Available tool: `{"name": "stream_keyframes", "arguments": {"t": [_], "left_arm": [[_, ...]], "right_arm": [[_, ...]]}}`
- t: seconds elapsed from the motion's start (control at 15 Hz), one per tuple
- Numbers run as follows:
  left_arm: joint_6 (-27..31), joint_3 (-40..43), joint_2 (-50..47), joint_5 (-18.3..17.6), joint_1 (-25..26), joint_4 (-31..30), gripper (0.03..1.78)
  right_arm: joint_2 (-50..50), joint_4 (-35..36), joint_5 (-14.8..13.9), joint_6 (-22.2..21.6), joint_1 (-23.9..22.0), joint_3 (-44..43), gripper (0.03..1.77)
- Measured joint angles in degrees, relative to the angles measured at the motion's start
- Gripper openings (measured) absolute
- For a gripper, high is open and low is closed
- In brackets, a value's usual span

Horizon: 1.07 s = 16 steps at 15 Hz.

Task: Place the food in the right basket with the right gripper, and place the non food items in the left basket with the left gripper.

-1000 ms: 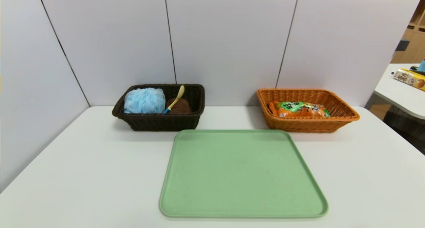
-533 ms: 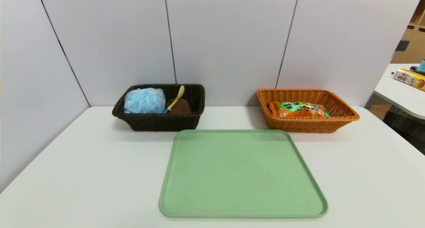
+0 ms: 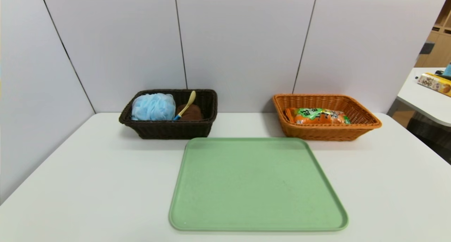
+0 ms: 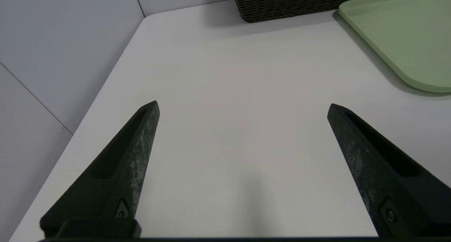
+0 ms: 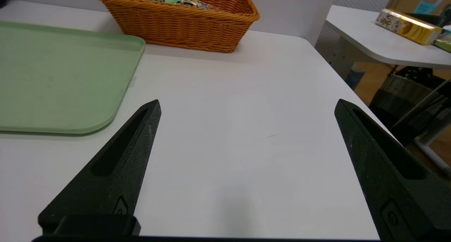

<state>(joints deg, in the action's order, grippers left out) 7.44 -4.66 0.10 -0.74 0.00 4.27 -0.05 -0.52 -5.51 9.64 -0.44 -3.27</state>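
1. Orange snack bag (image 3: 319, 116) lies inside the orange basket (image 3: 327, 126), long axis running left to right
2. Right gripper (image 5: 248, 100), the nearer, is sinking over bare table short of that basket, jaws spread, holding nothing
3. Left gripper (image 4: 243, 103) is sinking short of the dark basket (image 3: 169, 129), jaws spread; pouf (image 3: 154, 107), spoon (image 3: 185, 106), towel (image 3: 192, 113) inside
4. Judgement: sorting looks complete, no reach needed

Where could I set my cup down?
Free: the green tray, and the white table on its left and right sides. Crowded: the dark basket, with its pouf, spoon and towel.
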Motion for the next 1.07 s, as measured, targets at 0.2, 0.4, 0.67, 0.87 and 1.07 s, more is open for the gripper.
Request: {"name": "stream_keyframes", "arguments": {"t": [0.2,0.4,0.67,0.87,1.07], "left_arm": [[-3.23,3.97,0.00,-0.11,0.00,-4.19,1.69],[-5.10,4.56,0.00,0.23,0.00,-4.32,1.69],[-7.25,4.66,0.00,0.41,0.00,-4.40,1.69],[-7.64,4.66,0.00,0.39,0.00,-4.43,1.69],[-7.74,4.66,0.00,0.41,0.00,-4.43,1.69]], "right_arm": [[-0.02,-0.13,2.84,0.05,0.00,0.71,1.70],[-0.02,0.20,5.51,2.65,0.00,1.34,1.70],[-0.02,0.17,5.95,4.55,0.00,1.48,1.70],[-0.02,0.30,6.80,4.96,0.00,1.71,1.70],[-0.02,0.73,8.70,1.32,0.00,2.96,1.70]]}}
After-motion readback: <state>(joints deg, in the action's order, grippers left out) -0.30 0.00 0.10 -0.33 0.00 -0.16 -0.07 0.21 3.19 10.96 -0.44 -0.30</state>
